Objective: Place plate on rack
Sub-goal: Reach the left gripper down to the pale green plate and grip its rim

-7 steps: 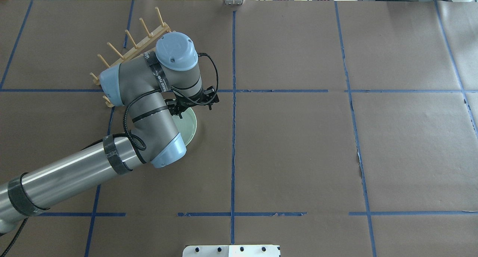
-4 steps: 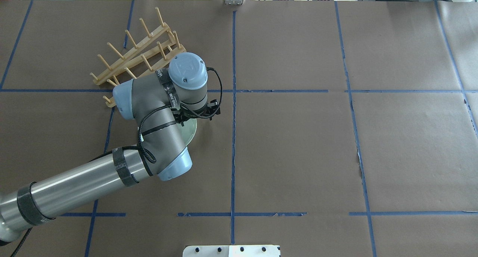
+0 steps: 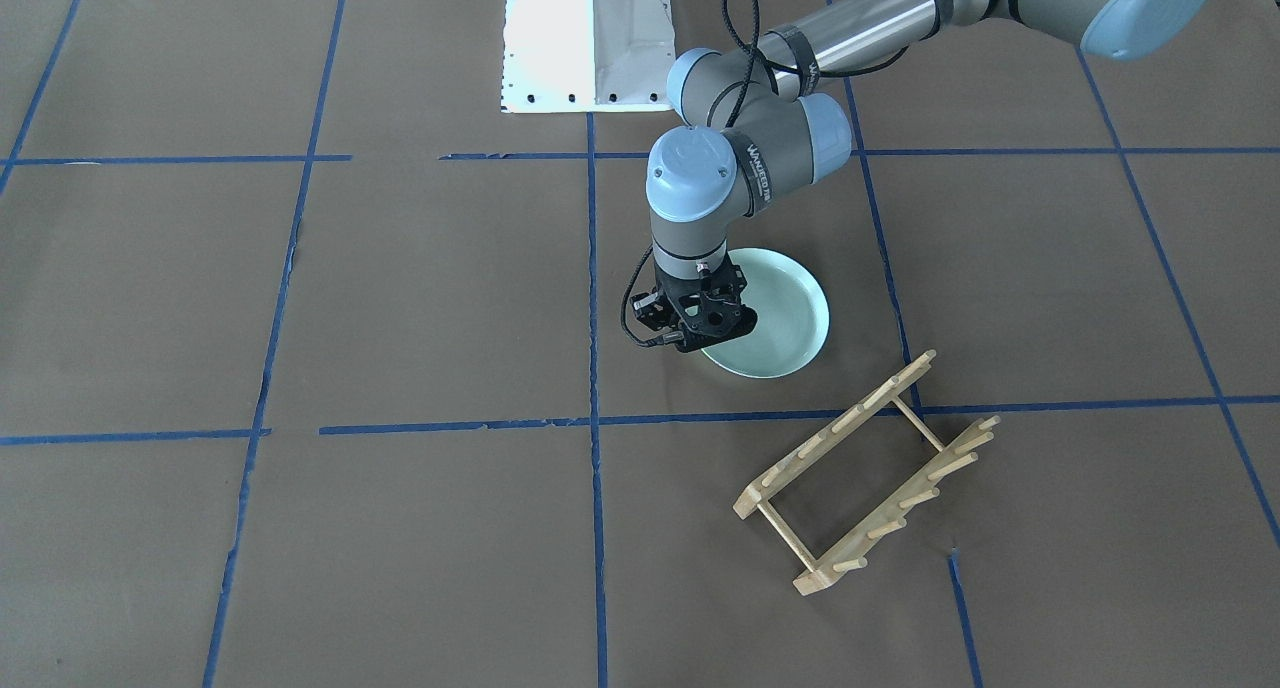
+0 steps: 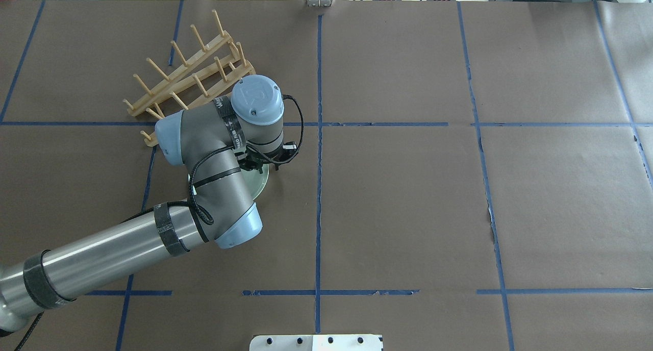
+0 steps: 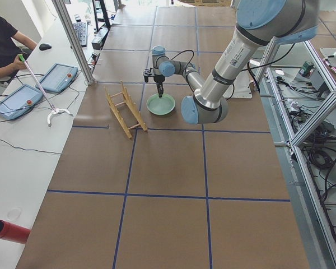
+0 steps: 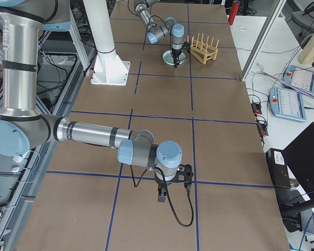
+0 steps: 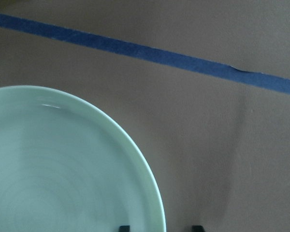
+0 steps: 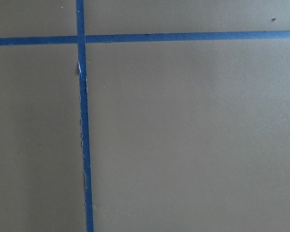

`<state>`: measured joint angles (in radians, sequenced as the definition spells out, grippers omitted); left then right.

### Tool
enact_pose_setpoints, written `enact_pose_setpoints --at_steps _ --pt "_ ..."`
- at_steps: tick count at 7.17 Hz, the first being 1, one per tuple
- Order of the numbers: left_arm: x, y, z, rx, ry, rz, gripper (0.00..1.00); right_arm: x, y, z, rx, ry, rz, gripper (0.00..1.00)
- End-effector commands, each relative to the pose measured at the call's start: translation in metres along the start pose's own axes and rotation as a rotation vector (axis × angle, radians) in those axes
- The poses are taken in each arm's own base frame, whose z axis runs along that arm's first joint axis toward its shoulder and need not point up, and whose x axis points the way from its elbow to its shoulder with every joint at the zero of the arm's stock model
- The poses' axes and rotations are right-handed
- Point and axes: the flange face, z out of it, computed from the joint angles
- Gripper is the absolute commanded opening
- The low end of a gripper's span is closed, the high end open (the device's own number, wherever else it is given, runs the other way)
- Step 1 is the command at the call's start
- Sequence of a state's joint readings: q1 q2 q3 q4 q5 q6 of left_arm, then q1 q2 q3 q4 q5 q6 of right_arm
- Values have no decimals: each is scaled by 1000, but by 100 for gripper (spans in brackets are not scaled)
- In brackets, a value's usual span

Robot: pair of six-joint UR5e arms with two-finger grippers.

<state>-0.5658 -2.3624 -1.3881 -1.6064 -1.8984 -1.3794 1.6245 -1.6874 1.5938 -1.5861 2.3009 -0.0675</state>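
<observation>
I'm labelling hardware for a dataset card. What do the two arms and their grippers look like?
Both the left arm and right arm have silver tubes, grey joints and pale-blue caps. The left carries black tape bands, a looping black cable and a white-lettered black strap. The left gripper and right gripper are black, with trailing black cables.

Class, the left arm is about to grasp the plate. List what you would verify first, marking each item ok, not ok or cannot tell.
1. Plate lies flat on the table: ok.
2. Left gripper open, straddling the plate's rim: ok.
3. Left gripper low enough to catch the rim: cannot tell.
4. Rack upright, slots empty, apart from the plate: ok.
5. Right gripper well away from the plate: ok.
</observation>
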Motion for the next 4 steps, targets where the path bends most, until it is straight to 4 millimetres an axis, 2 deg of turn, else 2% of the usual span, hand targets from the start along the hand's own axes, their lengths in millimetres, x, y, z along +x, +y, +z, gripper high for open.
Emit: enact_pose_setpoints --at_steps 1,2,3,4 --pt "-2 -8 -5 8 6 -15 0 0 0 0 0 0 0 100" --pt "2 -9 -14 11 17 -23 0 0 0 0 0 0 0 100" --pt "2 -18 -48 37 69 -48 0 0 0 0 0 0 0 100" --pt "-2 -18 -112 56 146 -80 0 0 0 0 0 0 0 100"
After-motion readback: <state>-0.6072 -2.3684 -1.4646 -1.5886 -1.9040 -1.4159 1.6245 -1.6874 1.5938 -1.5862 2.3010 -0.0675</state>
